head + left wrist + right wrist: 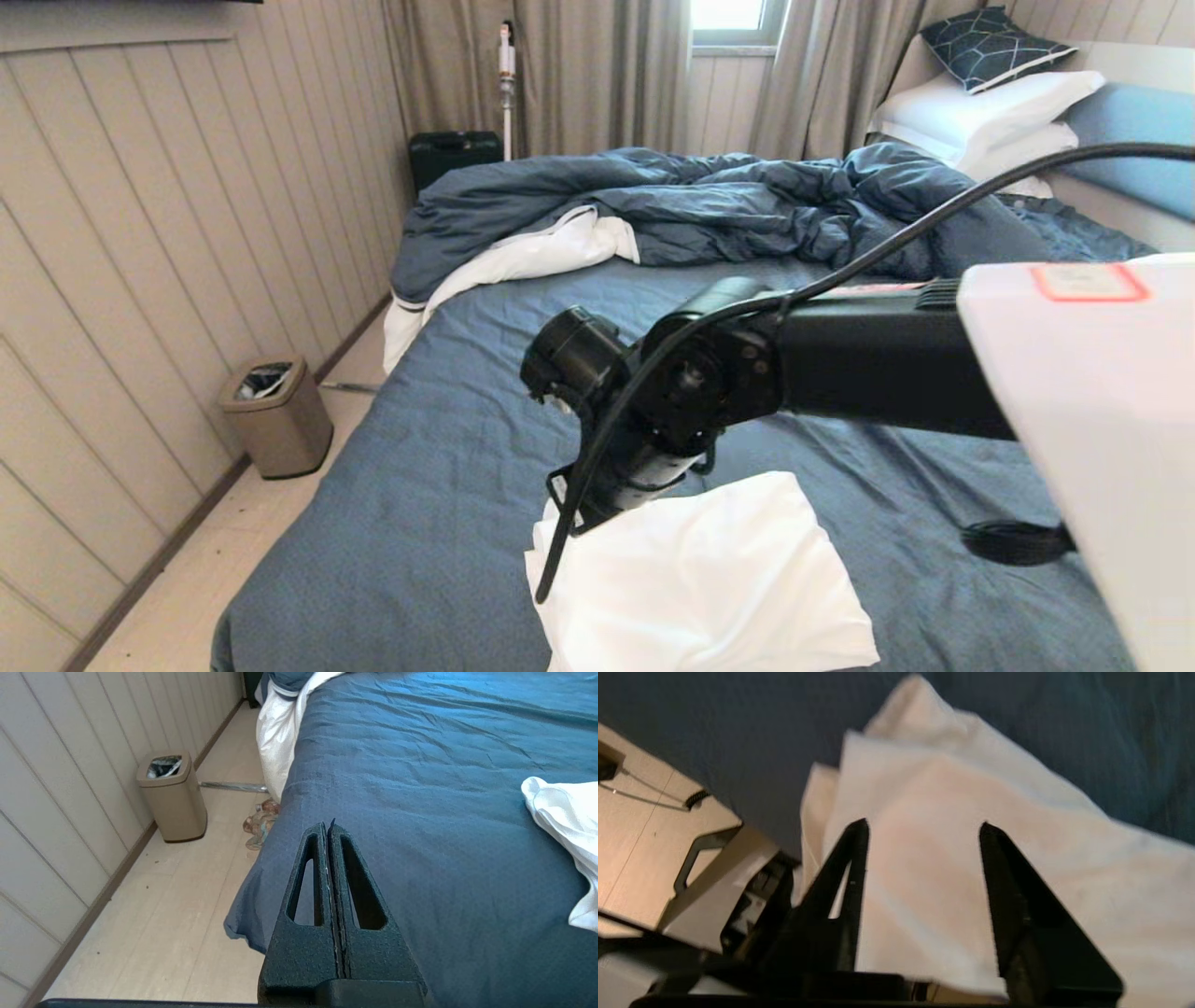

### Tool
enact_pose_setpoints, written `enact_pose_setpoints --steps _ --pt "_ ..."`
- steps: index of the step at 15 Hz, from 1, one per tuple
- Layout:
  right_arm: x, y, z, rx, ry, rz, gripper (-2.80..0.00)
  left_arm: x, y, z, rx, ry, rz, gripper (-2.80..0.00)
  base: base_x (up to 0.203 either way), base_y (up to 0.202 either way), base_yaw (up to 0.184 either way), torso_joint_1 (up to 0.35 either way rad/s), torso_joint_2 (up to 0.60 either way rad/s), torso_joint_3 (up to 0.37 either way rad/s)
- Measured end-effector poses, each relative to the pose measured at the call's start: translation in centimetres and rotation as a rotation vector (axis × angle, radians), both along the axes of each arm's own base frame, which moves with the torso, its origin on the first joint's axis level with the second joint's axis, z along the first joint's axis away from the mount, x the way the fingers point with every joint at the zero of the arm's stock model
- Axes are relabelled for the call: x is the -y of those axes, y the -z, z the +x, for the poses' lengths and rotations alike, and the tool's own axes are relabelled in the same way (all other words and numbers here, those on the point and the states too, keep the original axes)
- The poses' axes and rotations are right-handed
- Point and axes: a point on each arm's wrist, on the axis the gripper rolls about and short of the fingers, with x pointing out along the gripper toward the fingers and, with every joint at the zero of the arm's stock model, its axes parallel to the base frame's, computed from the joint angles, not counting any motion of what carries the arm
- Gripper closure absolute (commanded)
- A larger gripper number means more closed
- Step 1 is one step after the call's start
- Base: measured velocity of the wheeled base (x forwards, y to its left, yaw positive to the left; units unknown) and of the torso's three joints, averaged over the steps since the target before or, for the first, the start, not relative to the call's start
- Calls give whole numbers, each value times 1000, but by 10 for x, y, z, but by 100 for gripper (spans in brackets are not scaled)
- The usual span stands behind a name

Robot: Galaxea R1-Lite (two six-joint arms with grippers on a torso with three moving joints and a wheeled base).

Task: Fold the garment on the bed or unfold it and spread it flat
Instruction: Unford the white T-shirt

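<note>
Where legible — nothing; right tool over garment.

Bed w/ blue sheet: white garment, rumpled duvet, pillows.

The bed offers a wide bare stretch of sheet from the white garment at 6 o'clock up to the rumpled duvet, which blocks the far side from 10 to 1 o'clock, with pillows stacked at 2 o'clock. The right hand, fingers apart, hangs over the garment, and its arm and cable bar the way from 3 o'clock toward the middle. At 9 o'clock a floor strip runs beside the bed, holding a bin.
</note>
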Motion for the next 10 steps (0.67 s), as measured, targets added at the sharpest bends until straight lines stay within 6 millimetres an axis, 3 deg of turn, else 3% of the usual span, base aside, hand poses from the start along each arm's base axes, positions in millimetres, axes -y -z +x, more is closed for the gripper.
enact_pose_setpoints --steps 3,10 --pt "-18 22 5 17 -16 4 -280 0 0 0 0 0 0 0 0 0 0 0 0 0" --pt "-31 47 9 5 -21 -13 -280 0 0 0 0 0 1 0 0 0 0 0 0 0"
